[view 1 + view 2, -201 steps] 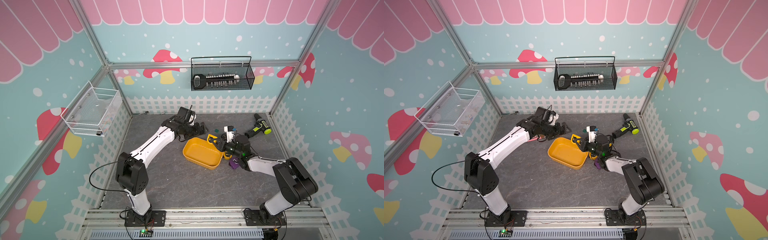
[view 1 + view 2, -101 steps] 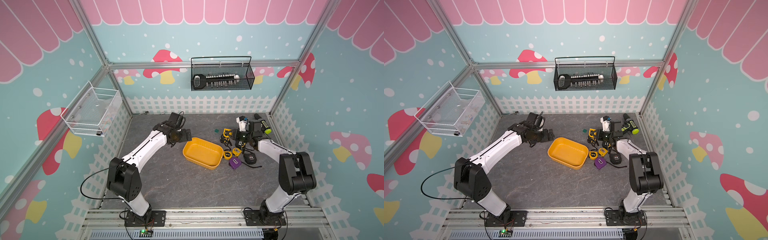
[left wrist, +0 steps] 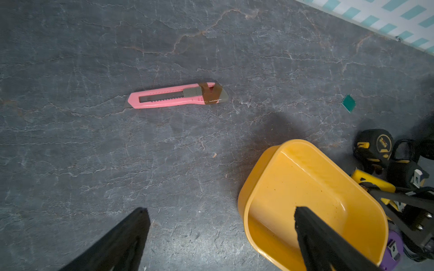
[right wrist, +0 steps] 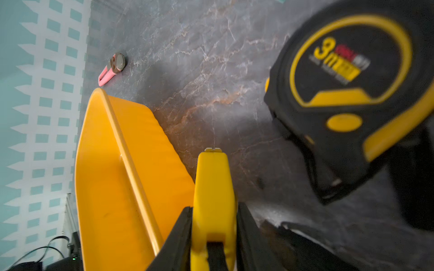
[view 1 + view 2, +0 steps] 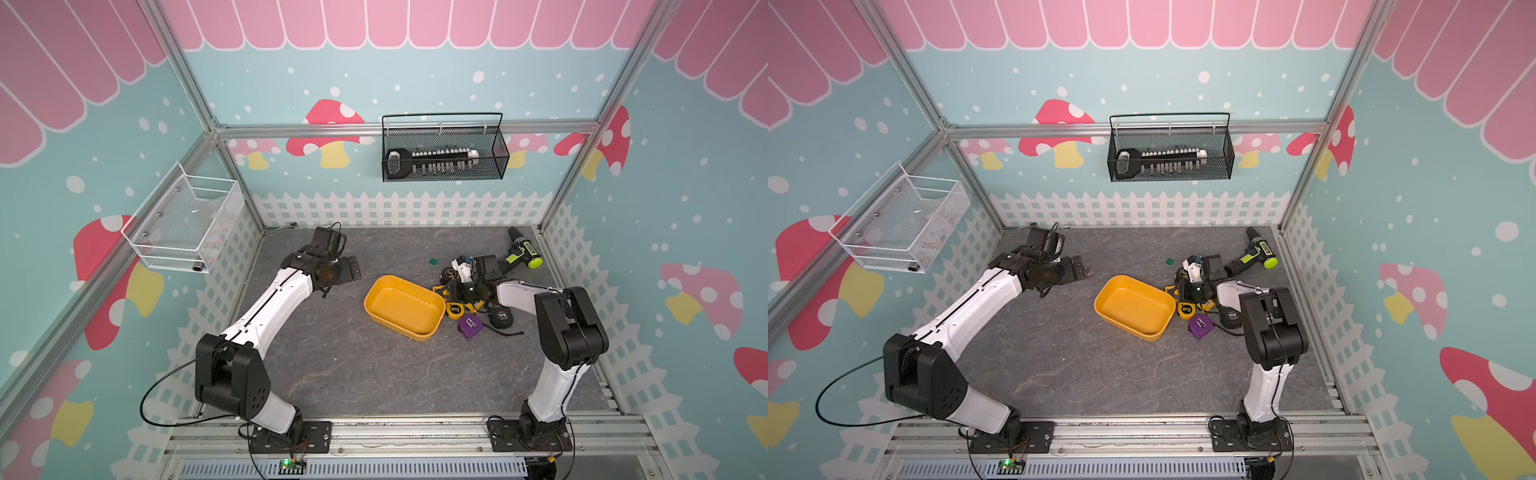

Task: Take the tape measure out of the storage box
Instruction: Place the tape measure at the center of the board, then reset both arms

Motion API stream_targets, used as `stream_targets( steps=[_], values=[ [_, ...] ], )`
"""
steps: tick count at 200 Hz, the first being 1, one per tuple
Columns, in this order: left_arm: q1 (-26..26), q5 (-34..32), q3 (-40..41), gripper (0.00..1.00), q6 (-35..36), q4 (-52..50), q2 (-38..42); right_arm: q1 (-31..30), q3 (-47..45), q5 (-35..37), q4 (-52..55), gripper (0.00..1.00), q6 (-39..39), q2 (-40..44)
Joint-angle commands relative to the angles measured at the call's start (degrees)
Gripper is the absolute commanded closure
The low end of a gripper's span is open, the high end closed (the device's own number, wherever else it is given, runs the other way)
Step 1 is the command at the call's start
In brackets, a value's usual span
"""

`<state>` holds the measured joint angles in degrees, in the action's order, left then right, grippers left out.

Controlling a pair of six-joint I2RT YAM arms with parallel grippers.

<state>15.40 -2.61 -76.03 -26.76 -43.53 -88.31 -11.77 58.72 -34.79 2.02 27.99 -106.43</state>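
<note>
Yellow tape measure (image 4: 212, 178) now sits outside storage box (image 5: 405, 307), 3 o'clock side, extraction looks done; your right jaws flank it (grip unclear), left jaws gape empty.

The storage box (image 5: 405, 307) was a plain yellow-orange, and the yellow tape measure (image 4: 213, 187) a brighter, lemon shade. The black-and-yellow tape measure (image 4: 347, 93) carried red and yellow lettering, too blurred to read. The purple tape measure (image 5: 469, 325) had a dark patch. The utility knife (image 3: 173, 95) was pink with brown tape, the drill (image 5: 521, 251) black and lime green, and the counter (image 5: 353, 365) dark grey, veined pale like marble.
</note>
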Motion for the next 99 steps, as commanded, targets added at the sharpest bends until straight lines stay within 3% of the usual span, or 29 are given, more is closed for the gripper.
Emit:
stream_targets(
  steps=[1, 10, 33, 64, 88, 99],
  values=[
    [-0.7, -1.3, 2.1, 0.01, 0.7, 1.4, 0.7, 0.2, -0.4, 3.9, 2.9, 0.39, -1.7, 2.2],
    [-0.9, -1.6, 3.2, 0.01, 0.8, 2.7, 1.3, 0.2, -0.1, 6.5, 4.7, 0.25, -3.7, 3.5],
    [-1.6, -3.2, 7.3, 0.01, 0.8, 7.5, 4.1, 0.2, 2.4, 15.5, 10.1, 0.02, -10.6, 8.9],
    [-3.2, -10.6, 13.2, 0.01, 3.0, 15.6, 7.6, 0.2, 4.0, 23.7, 10.3, 0.01, -19.3, 17.0],
    [-2.8, -18.0, 21.8, 0.01, 9.5, 27.8, 9.4, 0.6, -0.7, 40.4, 6.6, 0.01, -21.5, 23.9],
    [-2.7, -19.4, 26.3, 0.01, 12.9, 33.1, 10.7, 1.7, -4.4, 44.7, 5.3, 0.01, -23.1, 26.8]
  ],
)
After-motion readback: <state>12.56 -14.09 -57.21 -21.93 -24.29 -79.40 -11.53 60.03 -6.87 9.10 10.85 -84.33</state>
